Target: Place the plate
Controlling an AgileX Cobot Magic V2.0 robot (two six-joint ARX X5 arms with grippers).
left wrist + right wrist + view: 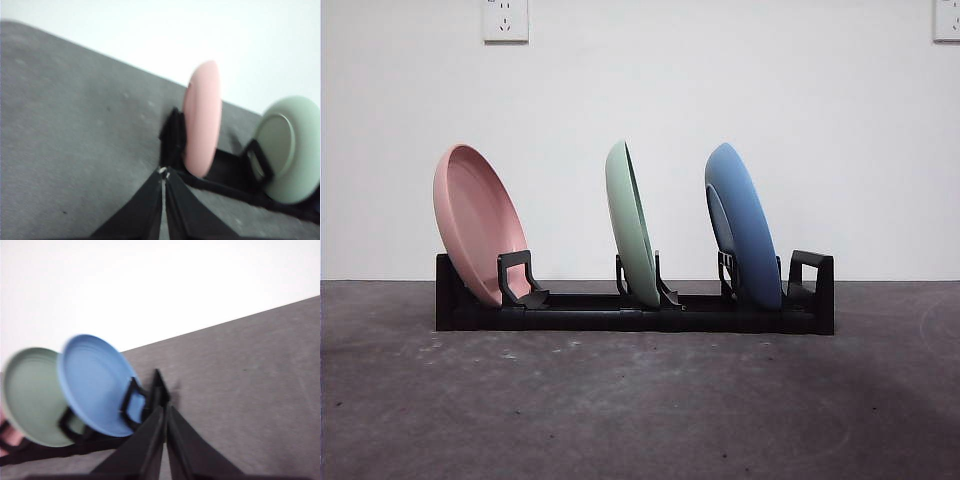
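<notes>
Evidently all three plates stood in the black rack (620, 318) when I looked across the grey surface (640, 410). From the front view, the pink plate (480, 225) sat in the slot at one end, leaning outward past that end of the rack, with its hollow face toward the camera. The green plate (631, 225) stood in the middle slot, nearly edge-on to me and tilted slightly. The blue plate (742, 225) occupied the slot near the other end, tilted the same way, its rim close to the rack's end bracket (812, 275). The plates stood well apart from one another.

Neither arm showed in the front view. On my left wrist camera, the left gripper (164, 172) had its fingers pressed together at the tips, holding nothing, and it hung above the surface just beside the rack's end where the pink plate (202, 119) stood; the green plate (288, 150) lay beyond it. On my right wrist camera, the right gripper (163, 410) likewise had its fingers closed and empty, near the opposite end of the rack, next to the blue plate (97, 382), with the green plate (32, 395) behind. Both wrist pictures were somewhat blurred. A white wall (640, 120) with two sockets (506, 20) stood behind the rack.
</notes>
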